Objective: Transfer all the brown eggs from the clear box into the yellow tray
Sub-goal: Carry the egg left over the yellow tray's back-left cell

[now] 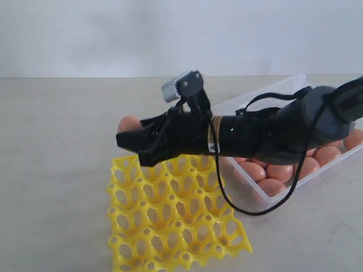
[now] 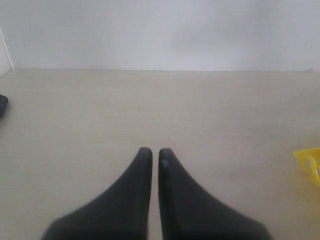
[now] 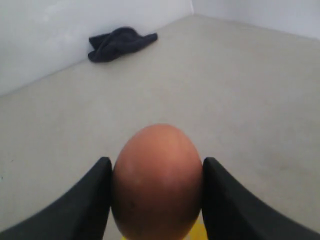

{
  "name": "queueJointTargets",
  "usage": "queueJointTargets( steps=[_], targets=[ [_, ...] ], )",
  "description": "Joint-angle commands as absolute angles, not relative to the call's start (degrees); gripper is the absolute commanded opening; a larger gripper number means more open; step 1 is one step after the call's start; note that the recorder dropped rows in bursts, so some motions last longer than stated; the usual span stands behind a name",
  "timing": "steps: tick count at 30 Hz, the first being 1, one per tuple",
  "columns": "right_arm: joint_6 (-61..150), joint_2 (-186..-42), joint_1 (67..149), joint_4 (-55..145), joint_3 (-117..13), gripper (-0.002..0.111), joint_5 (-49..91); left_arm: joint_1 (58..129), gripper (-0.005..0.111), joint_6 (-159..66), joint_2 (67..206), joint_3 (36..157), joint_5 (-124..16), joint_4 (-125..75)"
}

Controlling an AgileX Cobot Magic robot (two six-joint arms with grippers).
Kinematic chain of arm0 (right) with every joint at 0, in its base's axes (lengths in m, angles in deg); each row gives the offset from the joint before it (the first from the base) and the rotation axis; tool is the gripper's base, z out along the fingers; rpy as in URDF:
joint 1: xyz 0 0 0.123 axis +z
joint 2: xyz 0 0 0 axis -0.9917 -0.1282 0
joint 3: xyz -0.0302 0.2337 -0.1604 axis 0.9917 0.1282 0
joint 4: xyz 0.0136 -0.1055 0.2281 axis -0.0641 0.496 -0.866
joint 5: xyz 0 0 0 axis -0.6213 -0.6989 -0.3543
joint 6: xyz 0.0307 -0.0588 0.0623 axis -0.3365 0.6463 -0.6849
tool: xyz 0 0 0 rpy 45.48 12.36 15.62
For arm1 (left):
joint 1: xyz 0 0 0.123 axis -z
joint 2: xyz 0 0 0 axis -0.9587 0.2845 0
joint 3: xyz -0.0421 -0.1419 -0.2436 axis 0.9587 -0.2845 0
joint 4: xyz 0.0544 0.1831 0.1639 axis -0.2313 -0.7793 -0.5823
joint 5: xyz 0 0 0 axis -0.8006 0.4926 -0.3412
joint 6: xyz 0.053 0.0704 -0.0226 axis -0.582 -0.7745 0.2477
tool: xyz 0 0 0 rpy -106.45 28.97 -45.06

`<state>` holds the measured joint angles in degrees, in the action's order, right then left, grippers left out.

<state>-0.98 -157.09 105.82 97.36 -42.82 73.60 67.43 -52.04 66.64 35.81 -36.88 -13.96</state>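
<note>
My right gripper (image 1: 131,136) reaches across from the right and is shut on one brown egg (image 1: 128,123), which fills the gap between its black fingers (image 3: 85,200) in the right wrist view. It hangs just above the far left corner of the yellow tray (image 1: 170,215), whose cups all look empty. Several more brown eggs (image 1: 286,170) lie in the clear box (image 1: 266,195) at the right, partly hidden by the arm. My left gripper (image 2: 151,154) is shut on nothing over bare table and does not show in the exterior view.
A dark cloth (image 3: 120,42) lies by the wall far behind the held egg. A black cable (image 1: 249,209) loops down from the right arm over the box's near wall. A corner of the yellow tray (image 2: 310,162) shows at the edge of the left wrist view.
</note>
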Motion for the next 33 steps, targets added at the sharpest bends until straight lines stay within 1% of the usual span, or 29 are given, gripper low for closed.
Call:
queueJointTargets(
  steps=[1, 8, 11, 15, 26, 29, 33],
  targets=[
    [-0.7, -160.3, 108.5, 96.8, -42.6, 0.0, 77.1, 67.3, 0.004, -52.4, 66.5, 35.9, -37.3, -13.7],
    [1.7, -160.7, 111.3, 96.8, -42.6, 0.0, 74.4, 67.3, 0.004, -52.4, 66.5, 35.9, -37.3, -13.7],
    [4.9, -160.7, 111.8, 94.5, -42.6, 0.0, 69.9, 67.3, 0.004, -52.4, 66.5, 35.9, -37.3, -13.7],
    [7.9, -161.6, 111.8, 91.6, -42.7, 0.0, 68.3, 67.3, 0.004, -52.4, 66.5, 35.9, -37.3, -13.7],
    [9.7, -165.1, 111.8, 91.6, -47.8, 0.0, 67.2, 67.3, 0.004, -52.4, 66.5, 35.9, -37.3, -13.7],
    [9.9, -165.6, 111.8, 91.8, -49.0, 0.0, 62.4, 67.3, 0.004, -52.4, 66.5, 35.9, -37.3, -13.7],
    [9.9, -165.6, 111.8, 93.8, -49.0, 0.0, 61.2, 67.3, 0.004, -52.4, 66.5, 35.9, -37.3, -13.7]
  ],
)
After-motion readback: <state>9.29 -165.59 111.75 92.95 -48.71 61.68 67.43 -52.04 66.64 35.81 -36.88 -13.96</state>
